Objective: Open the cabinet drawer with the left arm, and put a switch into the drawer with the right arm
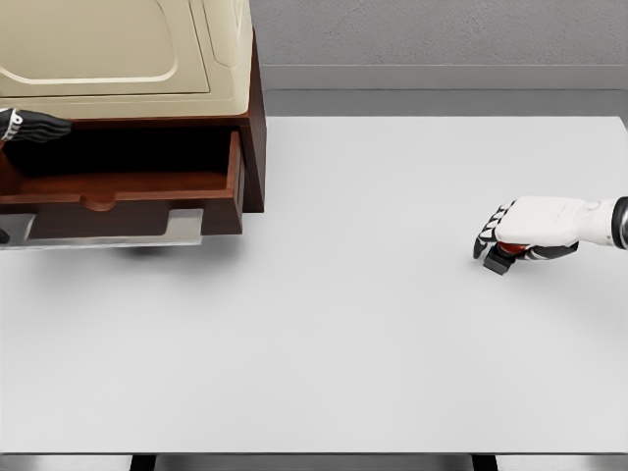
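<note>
Standing open at the time of inspection, the drawer of the brown cabinet projected toward the camera at the upper left of the white counter. Its interior appeared dark and no item was seen inside. The opening step was therefore judged complete.

The left robot hand was seen at the left edge of the frame, just above the drawer cavity. Only dark fingers showed, extended and grasping nothing visible; it was judged released.

The right robot hand lay low over the counter at the far right, well apart from the cabinet. Its fingers were curled downward around a small dark object with a red part, taken to be the switch. The switch appeared to be touching or just above the counter; which could not be told. The hand was judged to be grasping it, though firmness of hold could not be confirmed.

Outstanding work: lifting the switch, carrying it leftward across the counter, and setting it in the drawer. Roughly half the task was judged remaining.
</note>
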Action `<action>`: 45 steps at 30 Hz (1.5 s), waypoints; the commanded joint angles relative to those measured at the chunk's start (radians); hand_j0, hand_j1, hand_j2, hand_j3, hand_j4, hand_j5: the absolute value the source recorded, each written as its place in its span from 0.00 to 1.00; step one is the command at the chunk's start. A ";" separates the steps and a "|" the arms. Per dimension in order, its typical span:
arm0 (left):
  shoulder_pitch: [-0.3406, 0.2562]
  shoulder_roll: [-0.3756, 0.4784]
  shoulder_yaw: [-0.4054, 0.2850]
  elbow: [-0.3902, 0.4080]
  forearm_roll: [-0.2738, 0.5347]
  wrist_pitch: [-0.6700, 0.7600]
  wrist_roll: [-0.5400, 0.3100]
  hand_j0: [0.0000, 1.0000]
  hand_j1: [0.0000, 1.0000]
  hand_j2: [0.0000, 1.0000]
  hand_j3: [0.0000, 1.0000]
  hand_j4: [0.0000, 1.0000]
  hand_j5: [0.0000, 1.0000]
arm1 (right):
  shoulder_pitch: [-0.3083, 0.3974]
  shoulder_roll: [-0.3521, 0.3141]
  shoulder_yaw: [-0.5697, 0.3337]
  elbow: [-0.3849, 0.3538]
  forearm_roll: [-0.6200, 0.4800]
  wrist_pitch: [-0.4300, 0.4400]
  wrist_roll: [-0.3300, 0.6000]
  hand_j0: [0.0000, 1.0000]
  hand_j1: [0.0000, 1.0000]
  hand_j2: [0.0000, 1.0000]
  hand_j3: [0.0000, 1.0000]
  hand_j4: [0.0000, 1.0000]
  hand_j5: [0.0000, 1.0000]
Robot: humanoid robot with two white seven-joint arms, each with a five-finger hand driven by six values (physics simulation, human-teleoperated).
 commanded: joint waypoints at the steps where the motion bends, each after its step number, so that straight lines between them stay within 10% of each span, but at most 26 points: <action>1: 0.000 0.000 0.002 0.000 0.006 0.002 0.000 1.00 1.00 1.00 1.00 1.00 1.00 | 0.000 -0.001 -0.001 -0.001 -0.004 0.002 0.000 0.72 0.72 0.72 0.72 0.72 0.72; 17: -0.001 -0.003 0.002 0.000 0.006 0.002 0.000 1.00 1.00 1.00 1.00 1.00 1.00 | 0.006 0.000 -0.009 0.007 -0.012 0.002 0.000 0.43 0.43 0.43 0.43 0.43 0.43; 20: 0.000 -0.003 0.002 0.000 0.006 0.001 0.000 1.00 1.00 1.00 1.00 1.00 1.00 | 0.003 0.013 -0.009 0.007 -0.019 0.002 0.000 0.25 0.25 0.25 0.25 0.25 0.25; 45: 0.000 -0.005 0.002 -0.002 0.003 -0.002 0.000 1.00 1.00 1.00 1.00 1.00 1.00 | -0.144 0.296 -0.147 0.045 -0.021 0.002 0.000 0.18 0.18 0.18 0.18 0.18 0.18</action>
